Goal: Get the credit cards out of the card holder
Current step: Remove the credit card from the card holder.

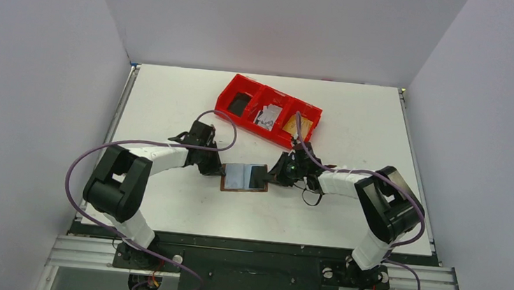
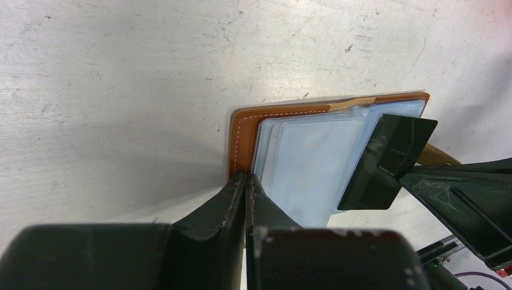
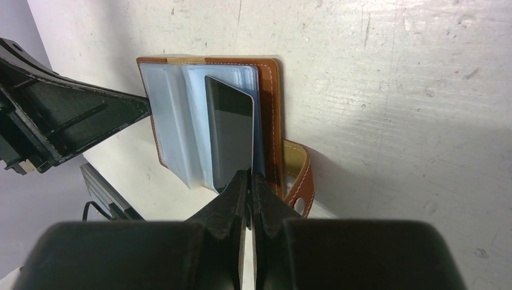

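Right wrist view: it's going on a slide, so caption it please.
Right gripper pinches a dark card over the open brown card holder.

The holder point(image 1: 244, 177) lies open in the middle of the surface point(image 1: 173, 103), right between the two hands. The left hand point(image 1: 217, 172) is down on its left edge. The right hand point(image 1: 270, 178) is at its right edge, pinching a card point(image 3: 229, 136) that stands tilted over the holder's right half. Behind, off to the right, sits the tray point(image 1: 253, 125), something lying in each compartment.
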`<action>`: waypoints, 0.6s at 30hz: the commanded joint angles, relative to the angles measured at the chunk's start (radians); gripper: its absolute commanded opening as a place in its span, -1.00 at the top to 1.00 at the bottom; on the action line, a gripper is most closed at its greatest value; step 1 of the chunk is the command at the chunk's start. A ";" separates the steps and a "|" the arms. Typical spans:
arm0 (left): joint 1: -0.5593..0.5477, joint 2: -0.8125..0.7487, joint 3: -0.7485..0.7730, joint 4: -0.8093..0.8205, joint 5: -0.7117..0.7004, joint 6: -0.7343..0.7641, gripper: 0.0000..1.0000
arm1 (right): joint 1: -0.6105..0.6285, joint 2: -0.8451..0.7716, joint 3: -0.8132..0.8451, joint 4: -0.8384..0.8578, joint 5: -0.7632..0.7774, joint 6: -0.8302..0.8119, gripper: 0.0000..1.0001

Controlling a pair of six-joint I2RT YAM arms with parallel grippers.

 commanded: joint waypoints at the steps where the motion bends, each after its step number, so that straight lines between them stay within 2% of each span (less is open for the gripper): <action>1: -0.015 0.031 0.006 -0.086 -0.051 0.038 1.00 | -0.008 -0.046 0.009 -0.018 0.017 -0.023 1.00; 3: -0.014 0.013 0.028 -0.103 -0.045 0.041 0.94 | -0.008 -0.049 0.017 -0.023 0.011 -0.019 1.00; 5: -0.013 -0.009 0.053 -0.126 -0.044 0.046 0.76 | -0.008 -0.050 0.027 -0.024 0.006 -0.017 1.00; 6: -0.011 -0.023 0.064 -0.133 -0.044 0.053 0.57 | -0.008 -0.051 0.032 -0.024 0.003 -0.016 1.00; 8: -0.009 -0.047 0.101 -0.164 -0.046 0.065 0.36 | -0.008 -0.051 0.040 -0.027 0.001 -0.015 1.00; 18: -0.006 -0.133 0.174 -0.181 0.028 0.071 0.12 | -0.007 -0.074 0.078 -0.030 -0.022 0.009 1.00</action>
